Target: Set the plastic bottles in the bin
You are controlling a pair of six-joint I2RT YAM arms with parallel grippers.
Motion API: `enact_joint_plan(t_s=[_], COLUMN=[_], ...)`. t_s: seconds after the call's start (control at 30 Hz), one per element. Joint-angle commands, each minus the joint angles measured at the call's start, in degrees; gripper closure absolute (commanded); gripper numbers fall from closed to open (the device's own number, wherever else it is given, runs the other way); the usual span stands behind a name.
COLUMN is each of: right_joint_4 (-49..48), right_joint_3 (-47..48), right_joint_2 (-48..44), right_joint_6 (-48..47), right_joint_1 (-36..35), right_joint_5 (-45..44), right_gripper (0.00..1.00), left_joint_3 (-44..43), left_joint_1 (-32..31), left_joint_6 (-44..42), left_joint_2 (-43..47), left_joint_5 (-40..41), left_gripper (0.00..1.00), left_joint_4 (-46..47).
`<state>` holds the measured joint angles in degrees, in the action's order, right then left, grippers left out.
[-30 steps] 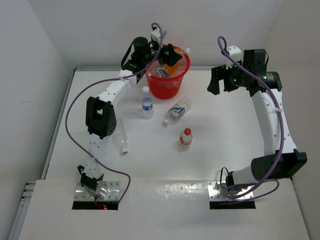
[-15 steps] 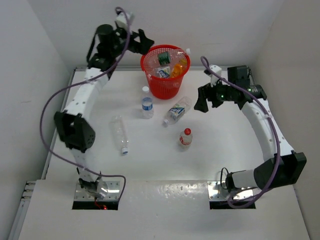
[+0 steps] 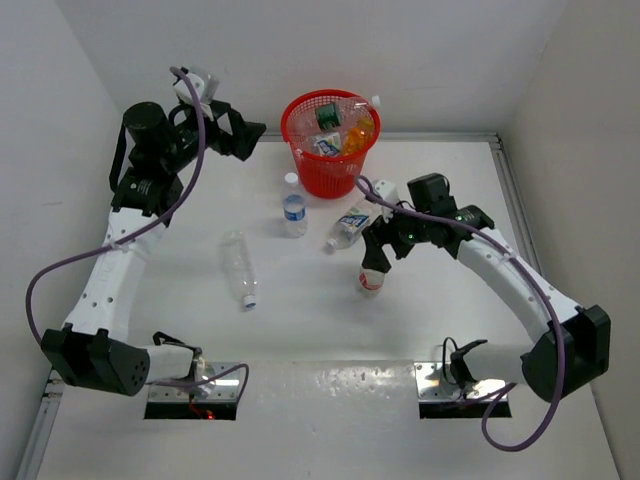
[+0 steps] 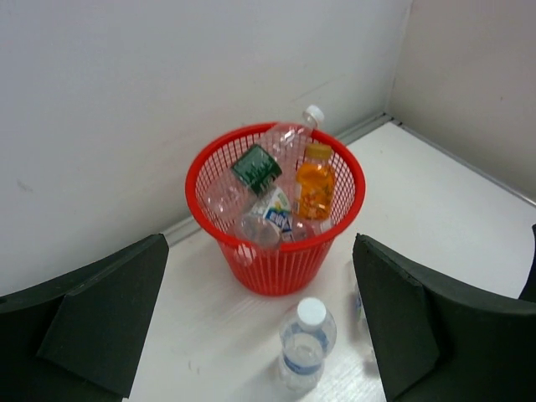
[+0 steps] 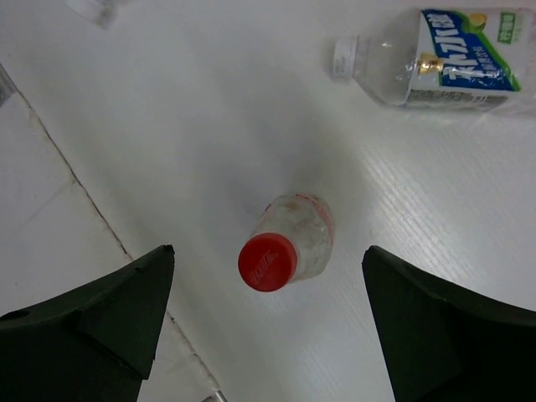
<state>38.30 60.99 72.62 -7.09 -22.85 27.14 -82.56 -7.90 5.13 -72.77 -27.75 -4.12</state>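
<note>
Nearest us on the table are two loose bottles. A clear bottle (image 3: 240, 268) lies on its side at the left, with its cap toward the near edge. The red-capped bottle (image 5: 289, 244) stands upright to the right of centre.

The right gripper (image 5: 268, 251) hangs directly above that red-capped bottle, wide open and holding nothing. In the right wrist view the red cap sits almost midway between the two pads, and neither pad touches the bottle. The bottle's long axis is vertical and points up into the gap. We judge that a straight descent would put the fingers on either side of it, with no turn of the wrist needed. This arm is plainly the nearer one for the job.

Just beyond lies a bottle with a blue and green label (image 3: 352, 225). It is on its side, angled from near-left to far-right. Left of it a small blue-labelled bottle (image 3: 293, 212) stands upright.

Farther still is the bin (image 3: 330, 172), against the back wall. It already holds several bottles, an orange one and a green-labelled one among them.

The left gripper (image 3: 240, 135) is raised at the far left, beside the bin rather than over it. It too is spread wide and empty, and it is well apart from every loose bottle.
</note>
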Motion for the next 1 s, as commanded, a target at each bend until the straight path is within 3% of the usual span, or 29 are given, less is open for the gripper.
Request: enact_joint_plan(t_s=[0.0, 0.17, 0.4, 0.63, 0.67, 0.73, 0.83, 0.97], right_joint_4=[-5.17, -9.99, -15.01, -14.49, -14.14, -12.91, -9.5, -7.46], right_joint_3=[-2.97, -6.32, -10.63, -9.93, -9.93, -9.32, -5.46, 9.91], right_joint_2=[0.94, 3.13, 6.12, 7.45, 7.19, 6.31, 4.9, 6.46], right_joint_6=[3.31, 5.06, 9.02, 9.11, 8.94, 8.32, 7.45, 7.53], right_joint_1=[-2.01, -4.48, -5.71, -6.42, -6.42, -6.5, -6.59, -5.72], right_joint_5=[-4.62, -7.18, -14.65, -15.62, -15.36, -15.01, -14.39, -15.0], right_gripper=[0.07, 0.07, 0.16, 0.41, 0.5, 0.59, 0.73, 0.85], left_joint_3=[1.18, 2.94, 4.77, 6.01, 6.01, 6.63, 7.94, 8.56], left_joint_1=[1.13, 2.18, 3.41, 3.95, 3.95, 4.47, 4.47, 5.0], left_joint_6=[-0.29, -0.29, -0.91, -1.43, -1.43, -1.43, -1.43, -1.96], left_joint_2=[2.8, 3.95, 5.01, 5.54, 5.54, 5.54, 6.06, 6.59], left_joint_5=[0.58, 0.59, 1.12, 1.12, 1.12, 1.12, 1.12, 1.12], left_gripper=[0.0, 0.0, 0.0, 0.0, 0.0, 0.0, 0.0, 0.0], left_joint_4=[-0.8, -1.33, -1.33, -0.71, -0.71, -0.19, -0.19, 0.34])
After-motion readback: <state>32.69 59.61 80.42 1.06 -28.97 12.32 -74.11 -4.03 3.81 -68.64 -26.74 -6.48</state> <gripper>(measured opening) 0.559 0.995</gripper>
